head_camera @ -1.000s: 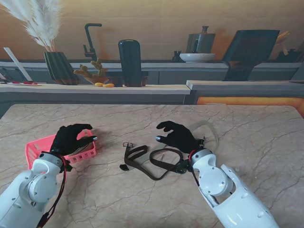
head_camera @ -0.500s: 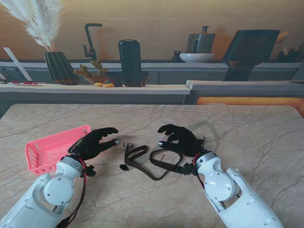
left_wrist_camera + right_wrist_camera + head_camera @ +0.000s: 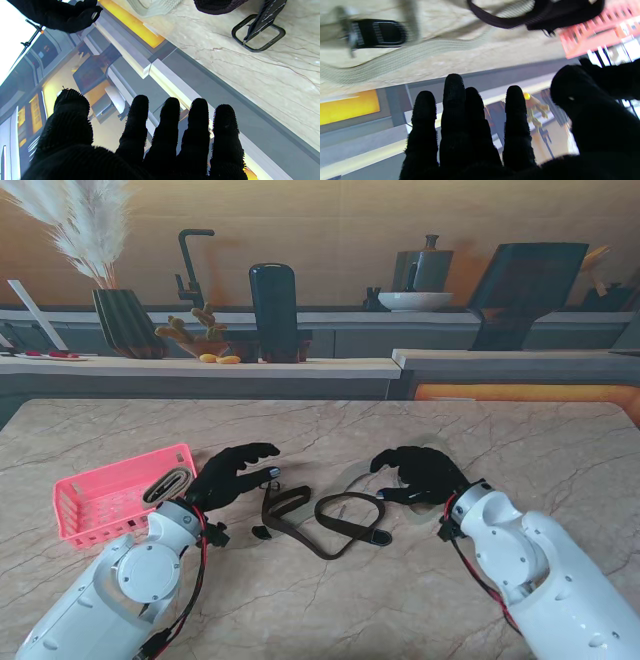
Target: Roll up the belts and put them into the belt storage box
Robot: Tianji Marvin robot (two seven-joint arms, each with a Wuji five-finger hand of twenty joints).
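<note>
Both hands spread and empty, the right hand hiding part of the pale belt beneath it

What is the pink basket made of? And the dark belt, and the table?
The pink basket looks like plastic: glossy, with moulded slats. The dark belt seems woven fabric, matte and floppy, though leather is possible; its buckle looks like dark metal. The table looks like polished marble, veined, maybe just a print.

Three belts are showing: one dark belt lying on the worktop, one pale belt beside it, and one rolled belt sitting in the single pink box.
</note>
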